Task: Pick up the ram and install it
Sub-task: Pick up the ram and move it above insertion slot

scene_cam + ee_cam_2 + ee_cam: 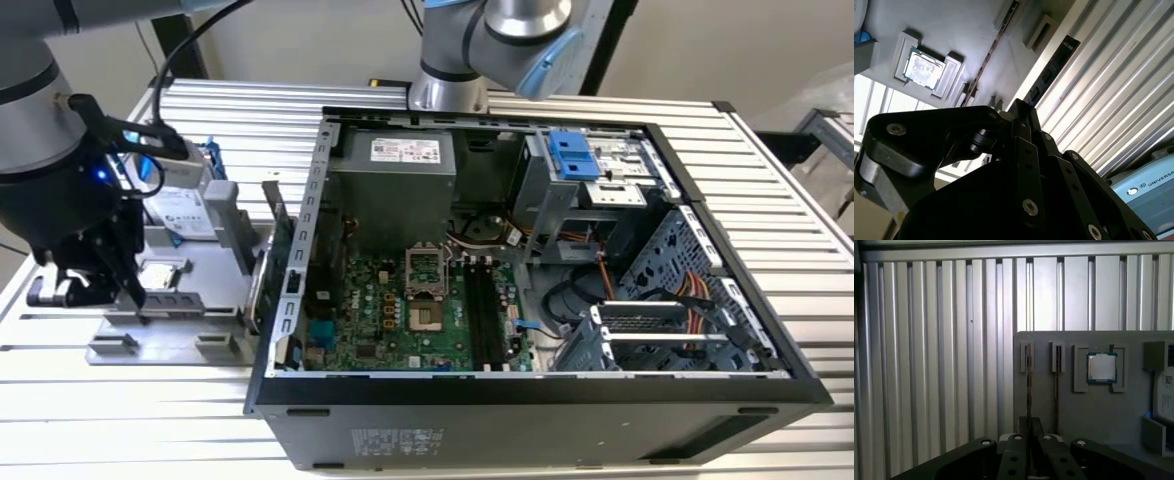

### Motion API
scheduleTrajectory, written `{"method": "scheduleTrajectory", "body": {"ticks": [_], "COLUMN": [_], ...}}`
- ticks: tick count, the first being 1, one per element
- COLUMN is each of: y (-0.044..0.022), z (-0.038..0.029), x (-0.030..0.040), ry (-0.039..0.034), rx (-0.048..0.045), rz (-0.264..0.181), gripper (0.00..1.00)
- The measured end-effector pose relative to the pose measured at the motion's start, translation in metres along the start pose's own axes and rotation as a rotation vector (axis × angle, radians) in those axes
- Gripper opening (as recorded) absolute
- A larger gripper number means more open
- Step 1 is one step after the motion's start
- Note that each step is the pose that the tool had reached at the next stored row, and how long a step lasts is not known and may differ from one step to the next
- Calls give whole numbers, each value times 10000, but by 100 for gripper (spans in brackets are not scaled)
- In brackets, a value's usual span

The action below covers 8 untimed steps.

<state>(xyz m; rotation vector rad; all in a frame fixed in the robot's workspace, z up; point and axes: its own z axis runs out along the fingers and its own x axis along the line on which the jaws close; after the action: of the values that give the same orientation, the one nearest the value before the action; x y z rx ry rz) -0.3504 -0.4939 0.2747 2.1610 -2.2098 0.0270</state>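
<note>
Closest to my wrist cameras is the gripper's [1029, 426] black linkage, which covers much of both wrist views and hides the near end of the ram [1028, 387]. What I can see of the fingers [1037, 429] is drawn narrow, pinched onto that end, with the stick running straight out from between them. In the first wrist view the ram is edge-on, a thin dark line along the grey parts holder [1079, 410], close to the holder's border with the bare ribbed counter [929, 365]. I cannot tell whether it sits in its slot in the holder or has been raised clear of it. A second thin stick [1056, 387] stands just beside it, deeper into the holder, and past that the square processor chip [1101, 367] lies in its recess. At the holder's far side the hard drive [1166, 390] is cut off by the frame. In the exterior view the gripper hangs over the holder and the ram shows to the right of its fingertips, while the open computer case [534, 400] sits just beside the holder.
</note>
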Motion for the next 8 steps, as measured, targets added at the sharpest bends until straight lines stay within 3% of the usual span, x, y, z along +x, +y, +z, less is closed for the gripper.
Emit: {"method": "scheduleTrajectory", "body": {"ticks": [8], "y": [2], "z": [-60], "x": [3], "ry": [1], "rx": [-1], "rz": [1], "gripper": [0]}}
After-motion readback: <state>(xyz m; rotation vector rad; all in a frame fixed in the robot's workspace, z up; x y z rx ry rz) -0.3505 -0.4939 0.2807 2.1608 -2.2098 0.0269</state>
